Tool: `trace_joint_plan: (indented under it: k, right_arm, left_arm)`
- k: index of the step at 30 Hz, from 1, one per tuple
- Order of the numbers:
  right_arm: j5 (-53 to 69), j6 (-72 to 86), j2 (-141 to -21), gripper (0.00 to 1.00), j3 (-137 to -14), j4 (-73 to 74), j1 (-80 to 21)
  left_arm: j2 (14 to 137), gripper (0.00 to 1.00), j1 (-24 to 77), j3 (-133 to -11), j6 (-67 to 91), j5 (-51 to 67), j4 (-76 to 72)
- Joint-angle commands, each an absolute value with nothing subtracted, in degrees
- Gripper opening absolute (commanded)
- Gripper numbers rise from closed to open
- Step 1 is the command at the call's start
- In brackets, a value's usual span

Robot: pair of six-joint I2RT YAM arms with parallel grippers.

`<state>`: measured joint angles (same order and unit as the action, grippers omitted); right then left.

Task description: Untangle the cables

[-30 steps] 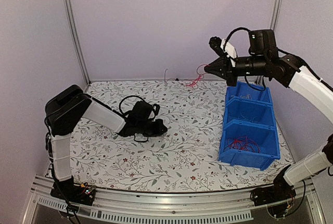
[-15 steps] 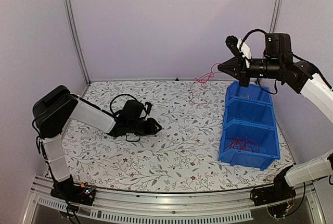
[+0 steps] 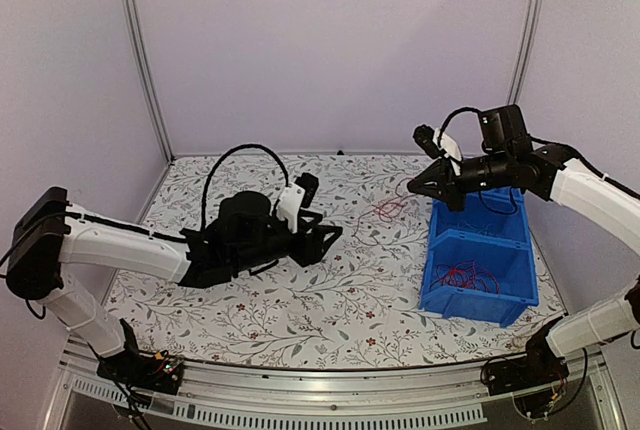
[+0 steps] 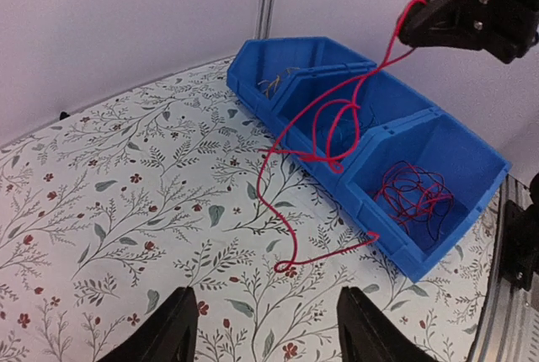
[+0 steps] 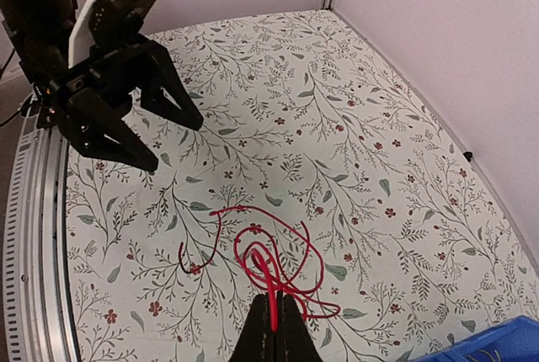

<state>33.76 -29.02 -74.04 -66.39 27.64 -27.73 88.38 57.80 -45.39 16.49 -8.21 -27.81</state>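
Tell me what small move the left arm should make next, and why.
Probably ease the open left gripper forward to pinch the red wire at its tail, in the air above the table. The right gripper is shut on its top and loops hang between, so a second hold could pull them apart.

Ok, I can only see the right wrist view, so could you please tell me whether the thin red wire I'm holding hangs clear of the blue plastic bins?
Observer: Not clearly; in the left wrist view the thin red wire loops across the front of the blue plastic bins.
Operator: Does its tail reach the table?
Observer: No, it hangs in the air above the floral table.
Operator: Is the nearest bin empty?
Observer: No, it holds a clump of red wires.
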Motion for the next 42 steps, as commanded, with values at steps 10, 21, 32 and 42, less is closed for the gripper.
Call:
trace_joint_plan:
  k: [10, 21, 32, 42]
  right_arm:
    - [42.45, -25.9, -77.55, 0.0, -62.24, 22.29, -27.56]
    - [43.67, -26.22, -77.46, 0.0, -60.33, 20.78, -27.51]
    - [46.27, -27.11, -77.1, 0.0, -59.55, 21.29, -27.52]
    - [46.01, -27.09, -74.9, 0.0, -58.88, 20.81, -27.52]
  left_arm:
    - [90.61, 0.55, 67.49, -46.44, 2.45, -9.8, -40.49]
    - [94.89, 0.52, 69.8, -49.45, -2.02, -13.42, -41.84]
    - [104.95, 0.43, 66.9, -65.57, 4.99, -16.34, -33.03]
    - [110.49, 0.25, 65.59, -71.27, 6.04, -14.84, -31.12]
